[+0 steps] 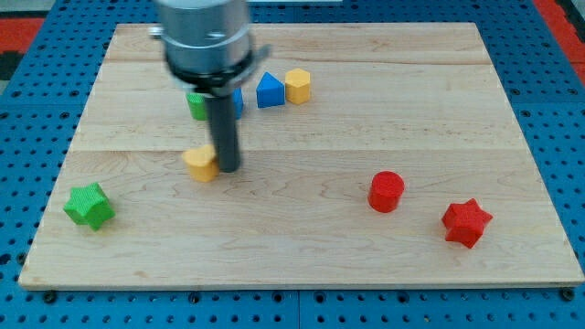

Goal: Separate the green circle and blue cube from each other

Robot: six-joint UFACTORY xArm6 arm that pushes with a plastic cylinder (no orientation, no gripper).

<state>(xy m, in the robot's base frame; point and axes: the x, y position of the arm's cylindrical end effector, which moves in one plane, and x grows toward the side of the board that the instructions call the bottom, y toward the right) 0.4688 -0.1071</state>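
The green circle (196,105) sits near the view's top left of the wooden board, mostly hidden behind my arm. The blue cube (238,100) shows only as a sliver just right of the rod, close beside the green circle; I cannot tell if they touch. My tip (228,170) rests on the board below both blocks, right next to a yellow block (200,164) on its left.
A blue triangular block (269,91) and a yellow hexagon (297,85) sit right of the blue cube. A green star (90,205) lies at the lower left. A red cylinder (387,191) and a red star (466,222) lie at the lower right.
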